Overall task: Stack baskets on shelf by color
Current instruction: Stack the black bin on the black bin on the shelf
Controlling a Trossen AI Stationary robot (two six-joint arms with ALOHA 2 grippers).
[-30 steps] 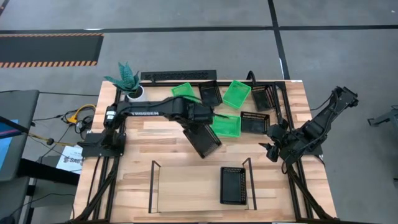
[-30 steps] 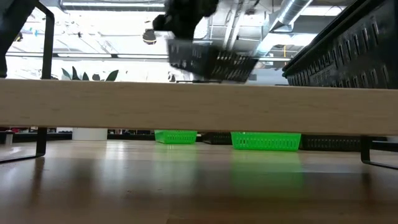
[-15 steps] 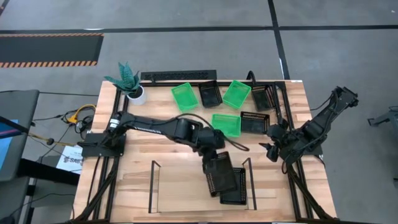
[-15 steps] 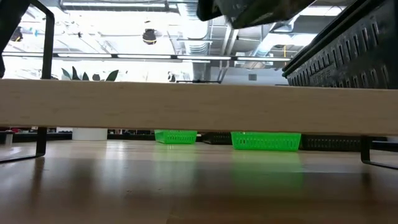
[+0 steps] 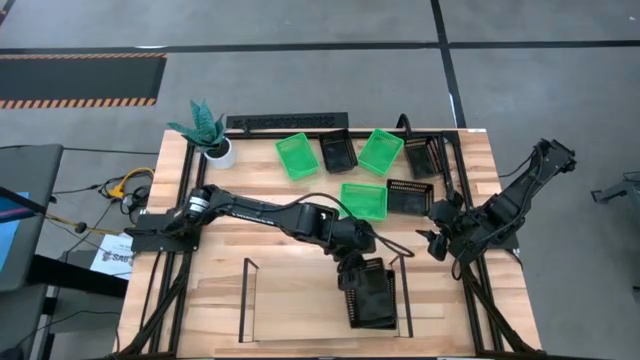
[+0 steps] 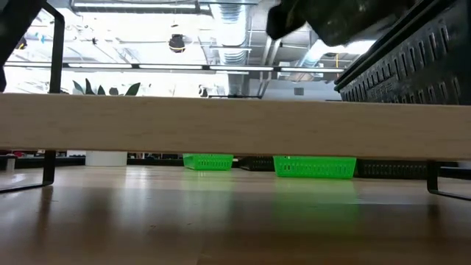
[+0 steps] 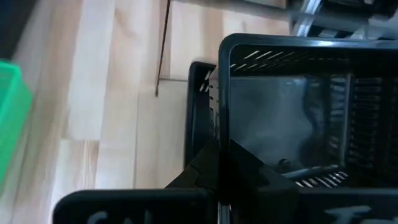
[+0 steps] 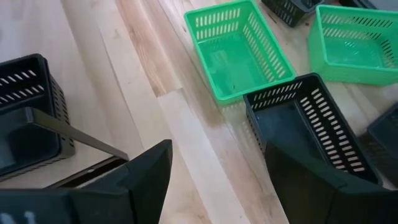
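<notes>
My left gripper [image 5: 352,262] is shut on a black basket [image 5: 370,296] above the right end of the shelf [image 5: 300,310]. A second black basket [image 7: 200,106] sits on the shelf board just under it, showing slightly offset in the left wrist view. Three green baskets [image 5: 295,157] [image 5: 380,150] [image 5: 364,200] and three more black ones [image 5: 338,150] [image 5: 420,157] [image 5: 410,196] rest on their bases on the far half of the table. My right gripper [image 5: 438,238] is open and waits near the table's right edge. My left gripper holds the black basket by the rim of its short end wall [image 7: 249,155], the end toward the table's far side. It comes from above, slanting toward the right. The basket sits level, open side up, over the shelved basket. Whether the two baskets touch, I cannot tell.
A potted plant [image 5: 208,140] and a long black bar [image 5: 287,121] stand at the far edge. The shelf's wire ends [image 5: 247,290] [image 5: 403,290] rise on both sides. The left and middle of the shelf board [image 5: 295,300] hold nothing. In the low view the board [image 6: 235,129] crosses the picture.
My left gripper has carried the black basket from the table's middle toward the near edge and a little right, to the shelf's right end. The basket has turned from a slanted heading into line with the black basket on the shelf.
</notes>
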